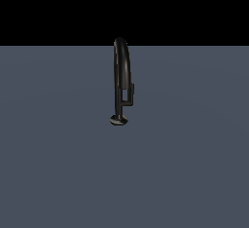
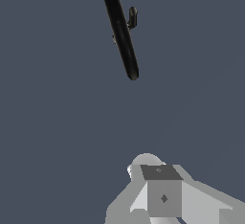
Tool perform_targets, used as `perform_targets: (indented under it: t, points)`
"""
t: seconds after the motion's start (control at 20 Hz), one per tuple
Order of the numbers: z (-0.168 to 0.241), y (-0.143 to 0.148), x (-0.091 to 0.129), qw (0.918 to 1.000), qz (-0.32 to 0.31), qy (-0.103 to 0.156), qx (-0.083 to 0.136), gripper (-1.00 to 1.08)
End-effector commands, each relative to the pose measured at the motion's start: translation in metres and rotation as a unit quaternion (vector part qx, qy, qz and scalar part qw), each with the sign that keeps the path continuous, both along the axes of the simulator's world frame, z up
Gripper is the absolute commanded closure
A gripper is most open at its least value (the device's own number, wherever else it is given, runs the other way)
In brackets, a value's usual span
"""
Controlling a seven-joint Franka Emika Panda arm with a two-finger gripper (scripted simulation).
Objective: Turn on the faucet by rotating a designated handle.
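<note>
The faucet is a glossy black tap standing upright on a small round base, with its high arch seen nearly edge-on in the exterior view. The handle is a short thin L-shaped lever. It leaves the stem low down toward the exterior view's right and turns upward. From above, the wrist view shows the faucet as a long black bar with the handle poking out beside it. No gripper fingers show in the exterior view, and the faucet lies well away from the camera.
A plain grey-blue floor spreads around the faucet, against a black background. Pale grey blocky robot parts fill the lower edge of the wrist view. The arm does not appear in the exterior view.
</note>
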State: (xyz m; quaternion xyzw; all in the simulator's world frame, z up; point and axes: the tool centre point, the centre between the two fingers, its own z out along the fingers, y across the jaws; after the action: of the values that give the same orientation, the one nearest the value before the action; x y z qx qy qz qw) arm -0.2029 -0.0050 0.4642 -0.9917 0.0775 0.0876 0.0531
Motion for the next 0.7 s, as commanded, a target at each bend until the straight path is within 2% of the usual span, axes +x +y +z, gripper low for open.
perform_targets:
  t: [0.0,0.35,0.65]
  points:
    - [-0.004,0.001,0.013,0.9996,-0.016,0.017,0.014,1.08]
    - [-0.019,0.002,0.052,0.9943,-0.061,0.067,0.057,1.08]
    - [-0.036,0.001,0.085,0.9842,-0.101,0.111,0.094,1.08]
